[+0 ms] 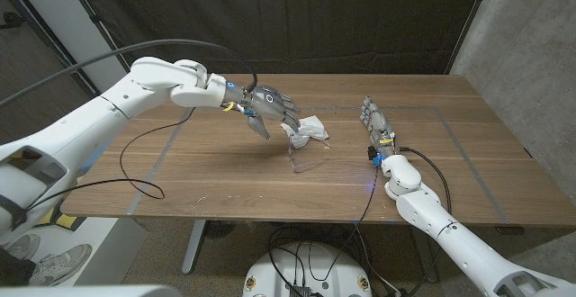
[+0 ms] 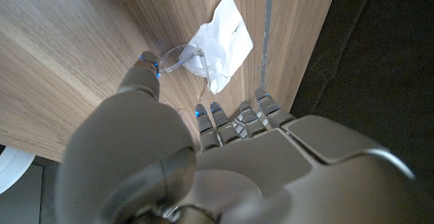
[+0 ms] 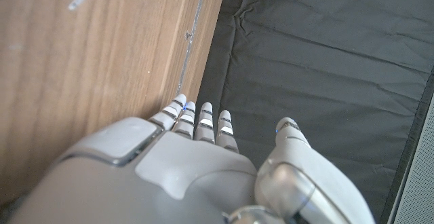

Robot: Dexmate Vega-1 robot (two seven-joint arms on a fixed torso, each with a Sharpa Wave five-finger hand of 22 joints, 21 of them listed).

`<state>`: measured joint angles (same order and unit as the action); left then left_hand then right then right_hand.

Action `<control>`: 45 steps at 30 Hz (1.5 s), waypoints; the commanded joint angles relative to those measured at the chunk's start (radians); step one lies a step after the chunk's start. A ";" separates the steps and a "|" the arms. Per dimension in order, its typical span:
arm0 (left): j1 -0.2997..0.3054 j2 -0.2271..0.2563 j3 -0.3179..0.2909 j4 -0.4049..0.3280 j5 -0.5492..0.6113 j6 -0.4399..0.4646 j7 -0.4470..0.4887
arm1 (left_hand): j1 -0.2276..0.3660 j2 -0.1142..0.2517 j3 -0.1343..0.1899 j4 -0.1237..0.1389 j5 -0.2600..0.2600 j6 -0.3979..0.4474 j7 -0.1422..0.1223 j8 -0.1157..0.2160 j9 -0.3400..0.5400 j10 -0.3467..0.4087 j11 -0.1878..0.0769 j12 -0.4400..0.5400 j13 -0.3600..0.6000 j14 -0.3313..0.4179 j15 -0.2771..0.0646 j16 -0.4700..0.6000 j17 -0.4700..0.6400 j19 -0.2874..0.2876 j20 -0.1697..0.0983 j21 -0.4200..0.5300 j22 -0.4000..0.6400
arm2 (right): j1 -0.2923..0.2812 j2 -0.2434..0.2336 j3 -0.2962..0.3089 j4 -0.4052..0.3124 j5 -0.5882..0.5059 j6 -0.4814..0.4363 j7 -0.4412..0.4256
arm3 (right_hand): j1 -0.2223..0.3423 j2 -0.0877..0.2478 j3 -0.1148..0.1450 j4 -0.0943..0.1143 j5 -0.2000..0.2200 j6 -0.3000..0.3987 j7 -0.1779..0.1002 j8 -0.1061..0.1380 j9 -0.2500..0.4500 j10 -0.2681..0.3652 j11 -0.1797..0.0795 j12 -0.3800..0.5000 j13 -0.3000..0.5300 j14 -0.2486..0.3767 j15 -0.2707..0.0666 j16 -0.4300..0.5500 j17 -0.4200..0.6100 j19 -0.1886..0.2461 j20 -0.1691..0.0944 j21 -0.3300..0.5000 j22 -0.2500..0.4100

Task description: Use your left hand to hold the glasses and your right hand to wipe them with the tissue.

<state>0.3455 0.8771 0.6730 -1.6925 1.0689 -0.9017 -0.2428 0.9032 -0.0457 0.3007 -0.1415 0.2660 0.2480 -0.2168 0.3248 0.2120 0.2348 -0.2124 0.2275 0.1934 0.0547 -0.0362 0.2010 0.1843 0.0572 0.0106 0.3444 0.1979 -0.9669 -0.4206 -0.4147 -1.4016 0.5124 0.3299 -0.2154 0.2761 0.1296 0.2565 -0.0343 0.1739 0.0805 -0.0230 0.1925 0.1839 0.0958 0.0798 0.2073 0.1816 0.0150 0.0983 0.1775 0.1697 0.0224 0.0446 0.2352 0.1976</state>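
Mid-table, clear glasses (image 1: 306, 157) lie beside the tissue (image 1: 309, 129). Our left hand (image 1: 268, 110) hovers spread, empty; right hand (image 1: 376, 121) waits w/ straight fingers, empty. We should pinch the frame, not lenses.

Both arms wear smooth white rounded shells, thick by the shoulder and slimmer toward the wrist. The left robot hand (image 1: 270, 108) is grey metal with segmented fingers (image 2: 237, 119) and small blue lights at the tips; yellow and blue fittings sit at its wrist. The right robot hand (image 1: 376, 121) is pale grey, with a blue-lit wrist joint. A thin black cable (image 1: 135, 166) trails from the left arm.
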 commanded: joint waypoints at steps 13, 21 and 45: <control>-0.013 -0.079 0.046 0.118 0.068 -0.060 0.065 | 0.017 -0.005 -0.005 0.002 0.003 0.107 0.000 0.050 0.010 0.058 -0.001 0.008 0.007 0.022 -0.086 0.003 0.002 0.015 -0.002 0.004 0.002 | 0.036 0.023 0.001 0.085 0.023 0.018 0.041 | -0.010 -0.002 -0.002 0.000 0.001 0.012 0.001 0.002 0.002 0.008 0.000 0.005 0.002 0.003 0.009 0.006 0.005 -0.003 0.010 -0.002 0.005; -0.015 -0.094 0.057 0.147 0.114 -0.074 0.110 | 0.037 0.004 -0.003 0.001 0.004 0.152 -0.002 0.074 0.015 0.095 -0.002 0.014 0.011 0.035 -0.094 0.005 0.003 0.022 -0.001 0.006 0.002 | 0.043 0.029 0.000 0.102 0.026 0.023 0.048 | -0.012 -0.002 -0.003 0.001 0.001 0.013 0.001 0.001 0.002 0.009 0.001 0.005 0.002 0.003 0.009 0.005 0.005 -0.003 0.010 -0.002 0.005; -0.030 -0.137 0.079 0.232 0.246 -0.092 0.253 | 0.114 0.068 0.024 0.002 -0.016 0.238 -0.003 0.116 0.017 0.241 -0.004 0.031 0.015 0.124 -0.153 0.017 0.004 0.059 -0.018 0.017 0.001 | 0.063 0.037 -0.009 0.127 0.019 0.010 0.052 | -0.018 -0.003 -0.006 0.002 0.002 0.013 0.001 0.000 0.002 0.010 0.003 0.004 0.002 0.003 0.010 0.005 0.004 -0.003 0.010 -0.003 0.005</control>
<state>0.3236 0.7589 0.7432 -1.4978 1.2774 -0.9795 -0.0360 1.0079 0.0112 0.3182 -0.1444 0.2598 0.4592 -0.2205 0.4280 0.2257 0.4405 -0.2147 0.2518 0.2074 0.1581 -0.0390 0.2076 0.1840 0.1076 -0.0040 0.3521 0.1975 -0.9125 -0.3866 -0.4201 -1.2833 0.5383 0.3480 -0.1618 0.2671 0.1281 0.2538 -0.0315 0.1738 0.0803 -0.0229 0.1925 0.1836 0.0957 0.0799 0.2073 0.1816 0.0149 0.0982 0.1775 0.1696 0.0169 0.0500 0.2353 0.1977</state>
